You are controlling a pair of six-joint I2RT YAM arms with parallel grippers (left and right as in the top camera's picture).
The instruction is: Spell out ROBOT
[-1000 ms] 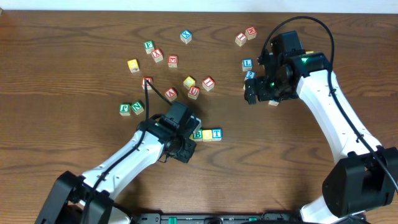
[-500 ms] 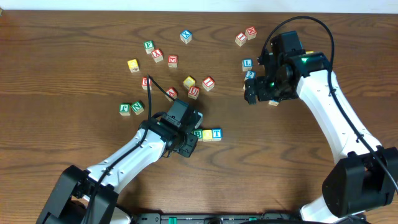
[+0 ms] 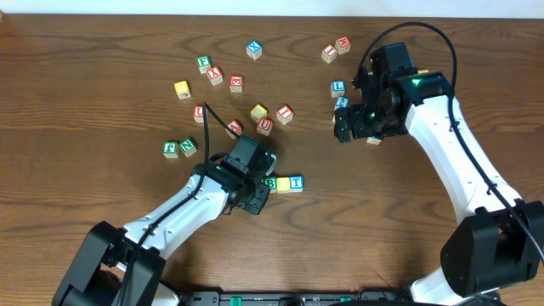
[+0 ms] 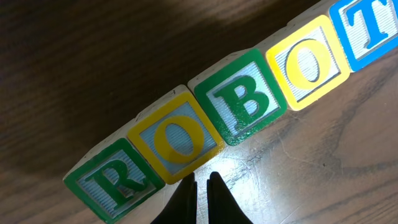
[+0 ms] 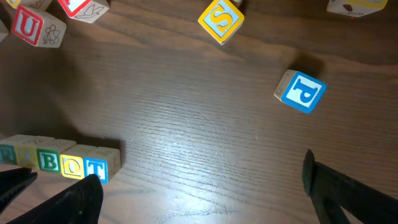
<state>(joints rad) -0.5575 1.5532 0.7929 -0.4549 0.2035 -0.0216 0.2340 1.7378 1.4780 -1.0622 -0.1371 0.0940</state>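
In the left wrist view five cubes lie in one touching row: green R (image 4: 115, 180), yellow O (image 4: 177, 138), green B (image 4: 241, 102), yellow O (image 4: 308, 62), blue T (image 4: 367, 28). My left gripper (image 4: 202, 185) is shut and empty, its tips at the near corner of the first O. In the overhead view the left gripper (image 3: 255, 191) hides the R and the first O; only B, O and T (image 3: 283, 183) show. The row also shows in the right wrist view (image 5: 59, 163). My right gripper (image 5: 202, 186) is open and empty above bare table, at the right in the overhead view (image 3: 353, 127).
Loose cubes lie scattered behind the row: red-lettered ones and a yellow one (image 3: 259, 112), green F and N (image 3: 178, 148), a blue one (image 3: 254, 49). The right wrist view shows a blue P (image 5: 300, 92), a yellow S (image 5: 221, 18) and a red U (image 5: 28, 26).
My left arm has shifted slightly toward the far side beside the row. The right arm and the cubes have not moved.
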